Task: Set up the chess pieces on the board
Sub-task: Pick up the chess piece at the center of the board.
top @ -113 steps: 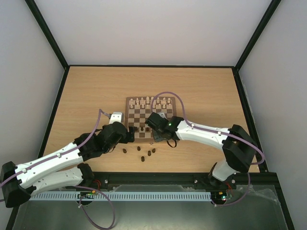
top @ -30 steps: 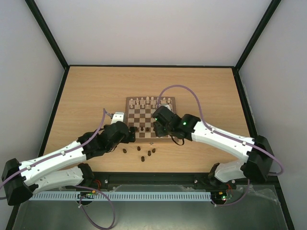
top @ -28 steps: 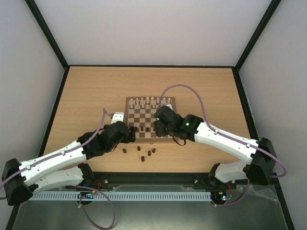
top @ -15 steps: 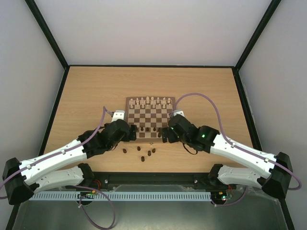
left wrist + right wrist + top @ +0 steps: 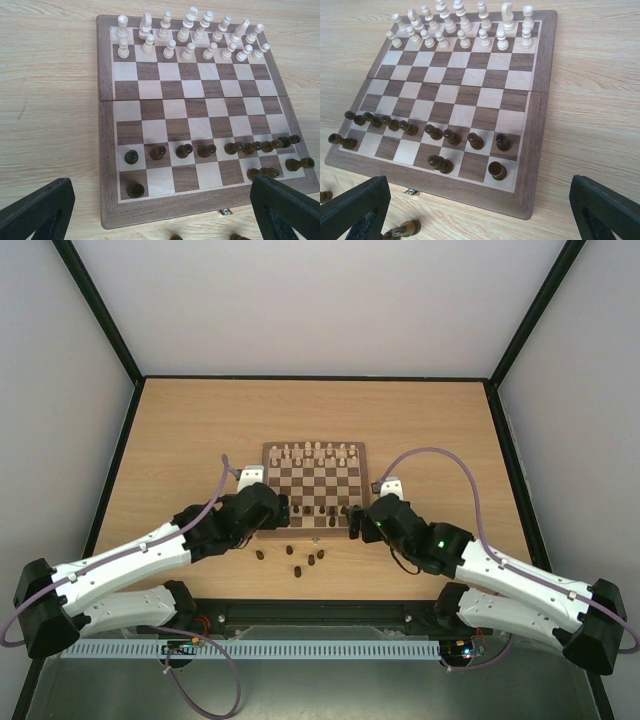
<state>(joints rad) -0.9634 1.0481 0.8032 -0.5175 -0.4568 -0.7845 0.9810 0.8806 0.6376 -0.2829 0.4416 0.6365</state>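
Observation:
The board (image 5: 315, 472) lies mid-table. A row of dark chess pieces (image 5: 184, 150) stands on its second-nearest rank. Behind that row are a corner piece (image 5: 135, 189) at the left, plus a right corner piece (image 5: 497, 171) and one more (image 5: 440, 163). Several dark pieces (image 5: 298, 560) lie loose on the table in front of the board. My left gripper (image 5: 281, 511) hovers at the near left corner of the board, open and empty, fingertips (image 5: 37, 210) wide apart. By the near right corner my right gripper (image 5: 351, 519) is open and empty too, fingertips (image 5: 607, 207) spread.
Cream-white pieces (image 5: 315, 451) fill the two far ranks of the board. A small metal clasp (image 5: 410, 191) sticks out of the board's near edge. Loose dark pieces (image 5: 402, 230) lie to the left of my right wrist. Black frame rails border the table.
My right gripper has drawn back from over the board to its near right corner and opened. The left gripper has edged slightly toward the board.

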